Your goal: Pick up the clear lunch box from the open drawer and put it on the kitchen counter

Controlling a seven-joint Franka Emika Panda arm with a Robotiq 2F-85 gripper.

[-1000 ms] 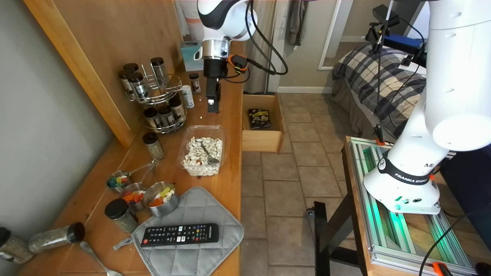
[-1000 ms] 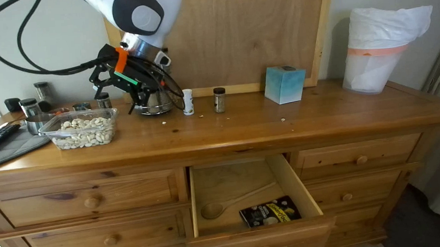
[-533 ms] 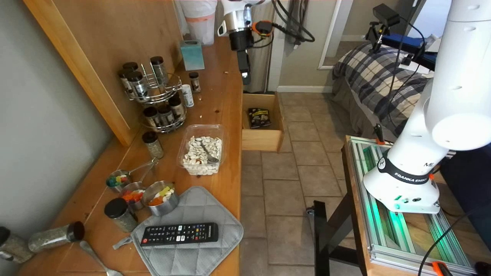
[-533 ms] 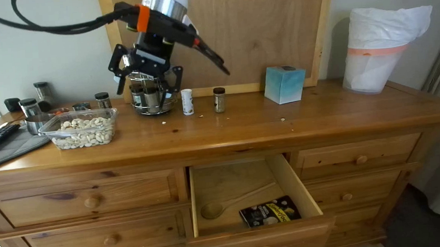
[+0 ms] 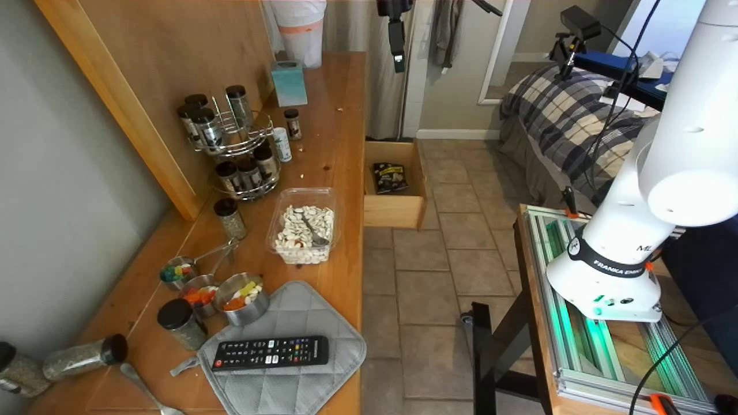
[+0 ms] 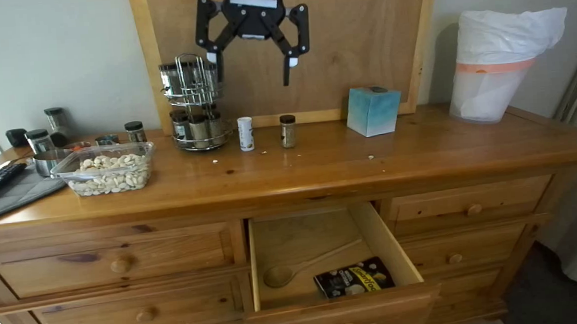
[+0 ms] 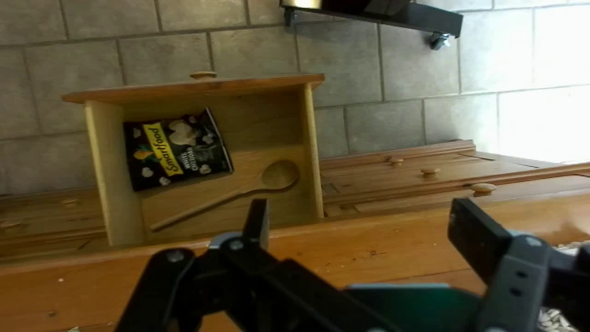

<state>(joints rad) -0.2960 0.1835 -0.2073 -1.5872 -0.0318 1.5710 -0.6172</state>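
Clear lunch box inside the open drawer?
No, the lunch box sits on the counter; the open drawer holds a snack bag and wooden spoon.

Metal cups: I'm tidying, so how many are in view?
3 on the counter: the largest cup nearest the pot holder, a cup farthest from it, another cup between. Closed drawers might hide more.

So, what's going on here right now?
The gripper is handling nothing at this moment: it hangs open in the air, higher than the wooden counter. The clear box, with white pieces inside, sits on that counter, so the placing looks done. The open drawer holds a snack bag and a wooden spoon, neither being touched.
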